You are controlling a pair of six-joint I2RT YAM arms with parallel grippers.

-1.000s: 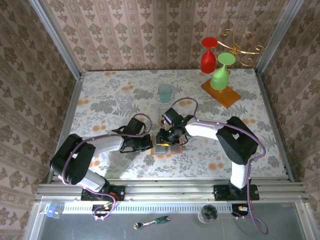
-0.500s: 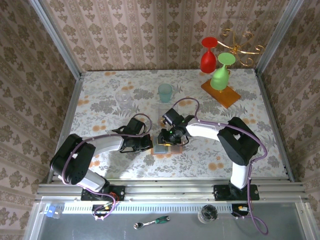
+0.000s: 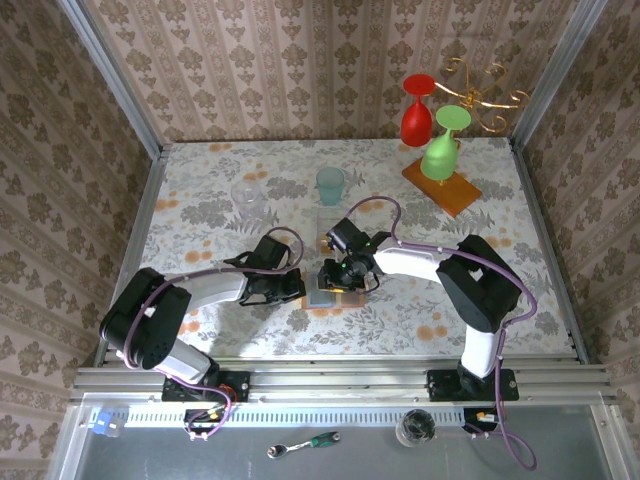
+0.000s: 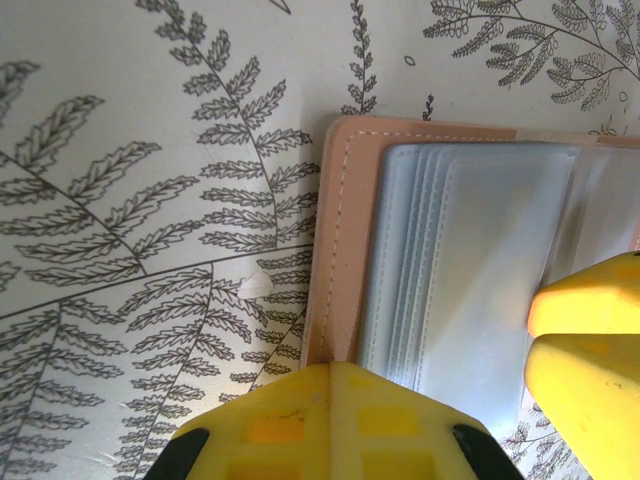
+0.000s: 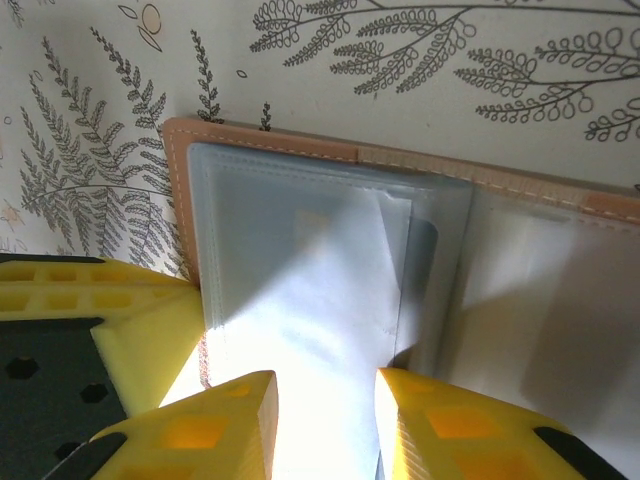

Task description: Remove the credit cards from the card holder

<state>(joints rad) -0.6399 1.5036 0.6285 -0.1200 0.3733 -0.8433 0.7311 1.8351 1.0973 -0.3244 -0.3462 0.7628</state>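
1 card holder (image 3: 322, 297) lies open and flat on the worktop (image 3: 200, 180), near the front middle, between the 2 tools. Left tool (image 3: 297, 291): closed, its tips pinching the tan left border of the holder, near the corner. Right tool (image 3: 338, 283): 2 fingers (image 5: 228, 425) standing part apart, tips down on the stack of grey clear sleeves (image 5: 300, 270), which shows in the gap; released, with no pinch to be seen. The top sleeve looks slightly lifted at its right edge. 1 credit card (image 5: 424, 262) shows as a dark shape tucked behind the sleeves; can't count any more. Rest of the worktop: 1 teal cup (image 3: 330, 185) and 1 clear glass (image 3: 248, 197) behind the holder and well apart from it. In the far right corner are 2 upturned stem glasses, 1 red (image 3: 417, 118) and 1 green (image 3: 439, 152), at 1 wooden slab (image 3: 446, 188), with 1 gold wire rack (image 3: 487, 85) behind. On the grey ledge in front of the arm bases: 1 wrench (image 3: 305, 444), 1 jar (image 3: 415, 428)
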